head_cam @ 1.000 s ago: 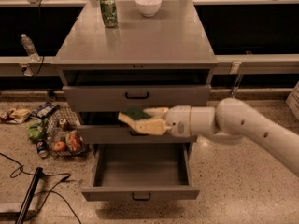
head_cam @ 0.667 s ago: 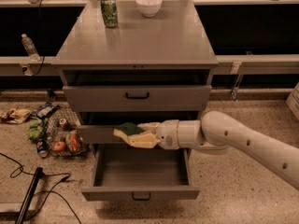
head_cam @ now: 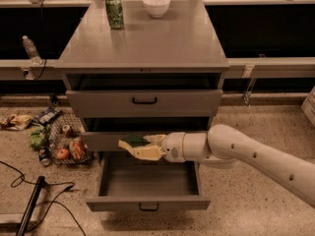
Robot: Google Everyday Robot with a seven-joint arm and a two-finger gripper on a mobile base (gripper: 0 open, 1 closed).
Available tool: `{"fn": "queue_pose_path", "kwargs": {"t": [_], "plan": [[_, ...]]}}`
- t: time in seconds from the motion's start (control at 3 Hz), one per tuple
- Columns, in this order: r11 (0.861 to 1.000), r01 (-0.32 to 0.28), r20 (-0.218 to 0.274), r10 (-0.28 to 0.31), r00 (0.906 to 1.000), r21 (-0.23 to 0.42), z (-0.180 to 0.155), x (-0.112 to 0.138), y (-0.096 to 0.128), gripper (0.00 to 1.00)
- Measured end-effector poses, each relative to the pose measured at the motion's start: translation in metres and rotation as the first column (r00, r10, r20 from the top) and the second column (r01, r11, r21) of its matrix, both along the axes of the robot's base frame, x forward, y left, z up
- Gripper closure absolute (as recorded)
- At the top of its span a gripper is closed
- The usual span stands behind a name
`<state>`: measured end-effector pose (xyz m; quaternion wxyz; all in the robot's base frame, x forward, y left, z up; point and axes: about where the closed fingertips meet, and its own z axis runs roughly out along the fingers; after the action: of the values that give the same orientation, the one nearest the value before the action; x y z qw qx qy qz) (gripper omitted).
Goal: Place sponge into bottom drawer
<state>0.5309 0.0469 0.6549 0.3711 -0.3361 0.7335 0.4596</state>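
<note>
Arm stretches in level from the right, pincer (head_cam: pixel 139 146) clamped on the sponge (head_cam: pixel 133 139). Sponge sits in the air just in front of the middle drawer (head_cam: pixel 98 140), above the open bottom drawer (head_cam: pixel 147 203).

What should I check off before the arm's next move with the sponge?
1. The bottom drawer is pulled open: ok.
2. The gripper is shut on the sponge: ok.
3. The gripper is above the drawer's opening, toward its back: ok.
4. The sponge is clear of the middle drawer front: cannot tell.
5. The sponge is down inside the drawer: not ok, it is held above it.
</note>
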Motion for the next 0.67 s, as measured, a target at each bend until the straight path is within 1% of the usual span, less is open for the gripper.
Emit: {"fn": "queue_pose_path", "kwargs": {"t": [0.33,0.67], "plan": [[0.999,-0.029,-0.014,0.03,0.9995,0.029,-0.058,0.006,0.009,1.0],[0.997,-0.075,0.009,0.075,0.9972,0.0,-0.117,0.017,0.012,1.0]]}}
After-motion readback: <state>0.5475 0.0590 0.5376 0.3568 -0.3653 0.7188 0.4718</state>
